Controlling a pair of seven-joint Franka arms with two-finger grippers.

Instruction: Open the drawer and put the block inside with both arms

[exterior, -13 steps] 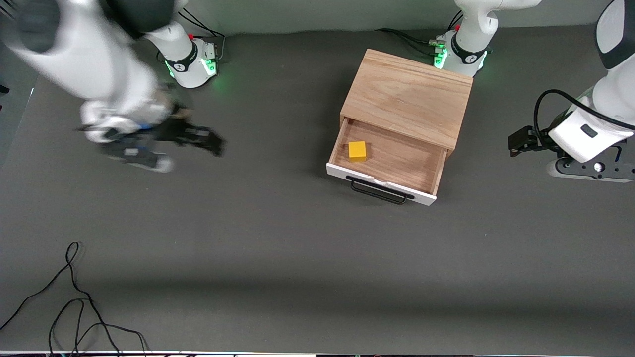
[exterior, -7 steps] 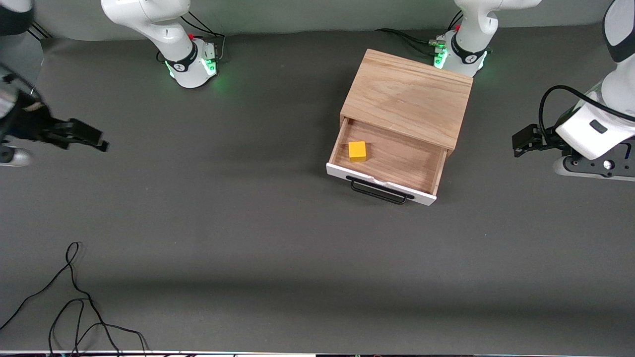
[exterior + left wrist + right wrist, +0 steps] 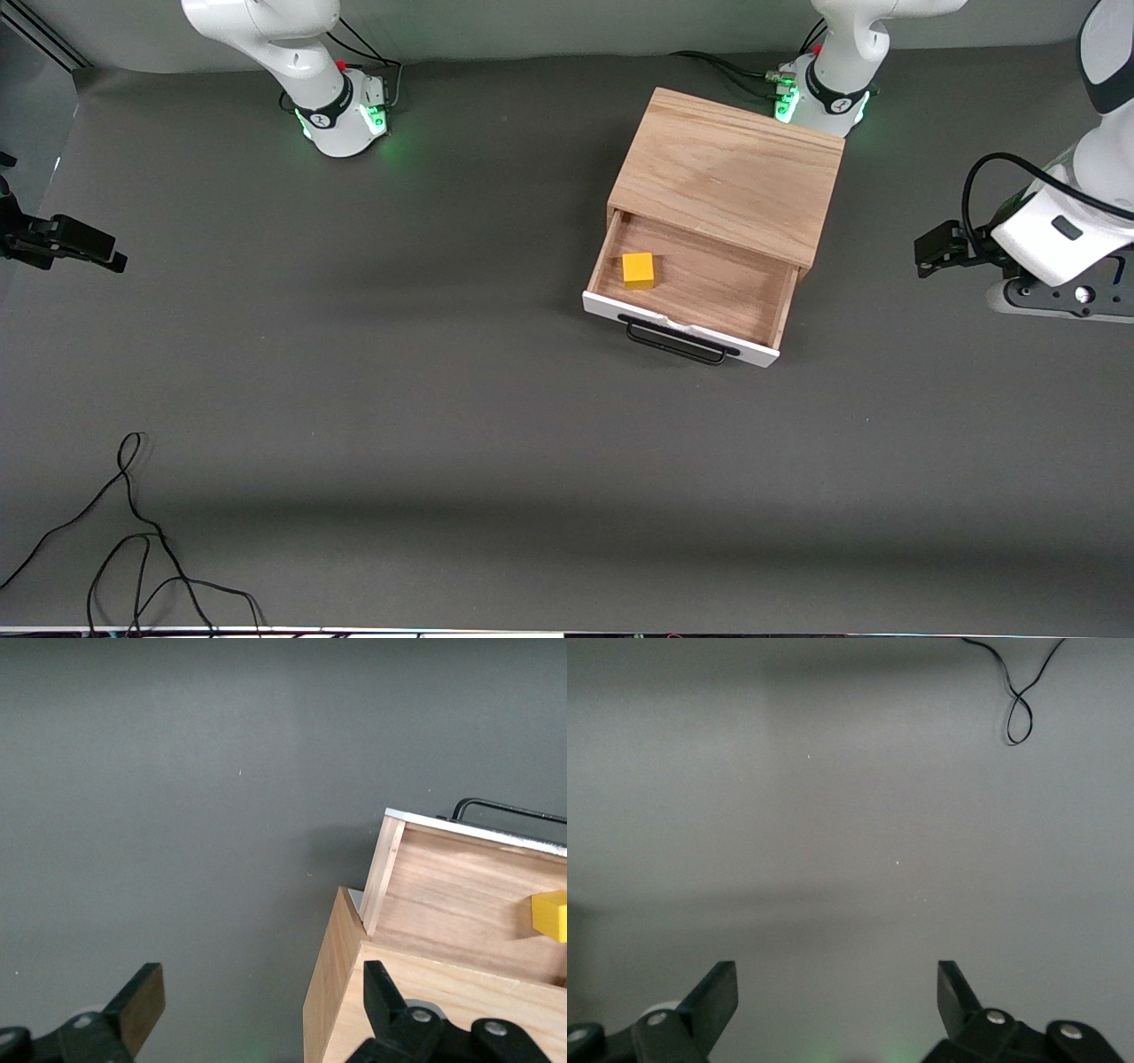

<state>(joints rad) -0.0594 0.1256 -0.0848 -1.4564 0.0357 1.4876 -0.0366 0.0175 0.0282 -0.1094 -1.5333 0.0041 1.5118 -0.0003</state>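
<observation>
The drawer [image 3: 700,288] stands pulled out of the light oak box [image 3: 728,173], with its white front panel and black bar handle [image 3: 678,344] facing the front camera. The yellow block [image 3: 638,270] lies inside the drawer, toward the right arm's end. The left wrist view also shows the drawer [image 3: 461,890], the block [image 3: 551,914] and the handle [image 3: 505,809]. My left gripper [image 3: 928,252] [image 3: 261,1001] is open and empty, beside the box toward the left arm's end. My right gripper [image 3: 106,255] [image 3: 835,992] is open and empty, over bare table at the right arm's end.
A loose black cable [image 3: 133,532] lies on the dark grey table at the corner nearest the front camera, at the right arm's end; it also shows in the right wrist view [image 3: 1021,704]. The two green-lit bases [image 3: 341,111] [image 3: 819,97] stand along the table's edge farthest from the front camera.
My right arm has swung fast away from the middle toward its own end of the table, and only its gripper, lower arm and base still show. My left gripper has shifted slightly. Drawer and block have not moved.
</observation>
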